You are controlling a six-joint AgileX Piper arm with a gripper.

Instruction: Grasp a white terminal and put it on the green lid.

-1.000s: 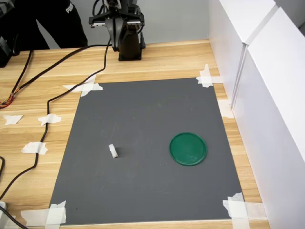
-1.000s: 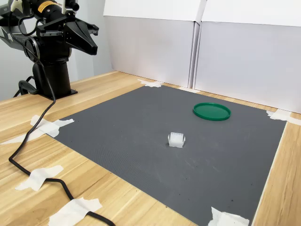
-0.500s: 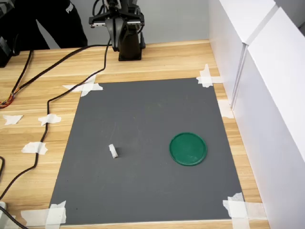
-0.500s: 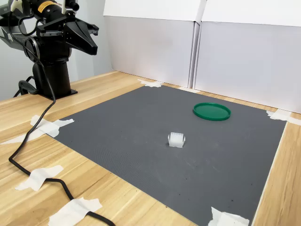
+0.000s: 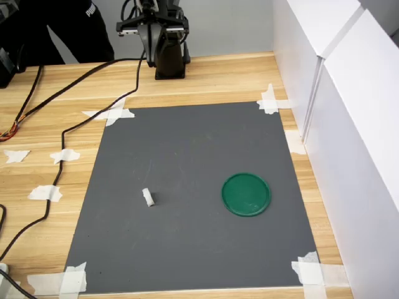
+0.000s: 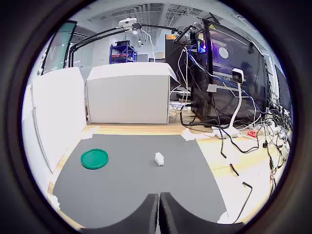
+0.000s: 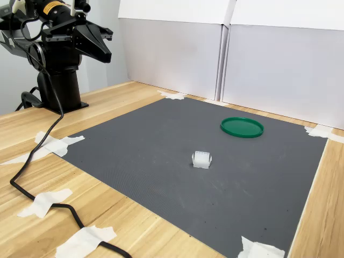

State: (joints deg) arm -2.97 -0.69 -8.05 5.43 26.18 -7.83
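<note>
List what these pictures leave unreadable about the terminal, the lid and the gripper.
- White terminal: too small in every view to show pins or openings.
- Green lid: underside hidden against the grey mat.
- Gripper: wrist view's lower edge cuts it off; fingertips meet.
- Arm's upper part: cut off by both exterior views' top edges.

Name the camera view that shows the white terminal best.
The second exterior view: the white terminal appears largest there, its blocky shape readable on the grey mat. The first exterior view and the wrist view show only a tiny white speck.
</note>
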